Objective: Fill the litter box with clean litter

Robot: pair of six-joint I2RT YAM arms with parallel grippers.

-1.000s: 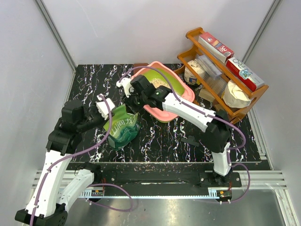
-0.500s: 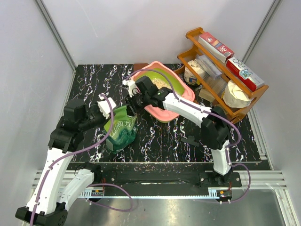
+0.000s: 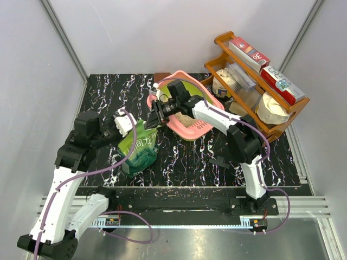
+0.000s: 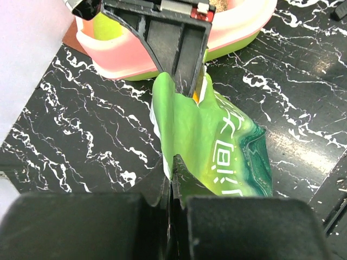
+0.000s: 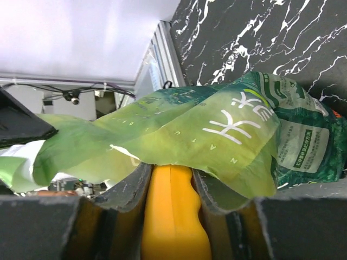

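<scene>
From above, my left pincer (image 3: 132, 125) is pressed together on the lip of the green bag (image 3: 140, 151) and my right pincer (image 3: 152, 121) is at its mouth. The litter box (image 3: 190, 135) sits just beyond, with some clean litter (image 3: 182, 117) in it. My left wrist shows soft, creased film, so I judge the lip the best hold. My right wrist shows the jaws pinching the yellow scoop (image 5: 172, 216); loose grains will likely spill unless carried level.
</scene>
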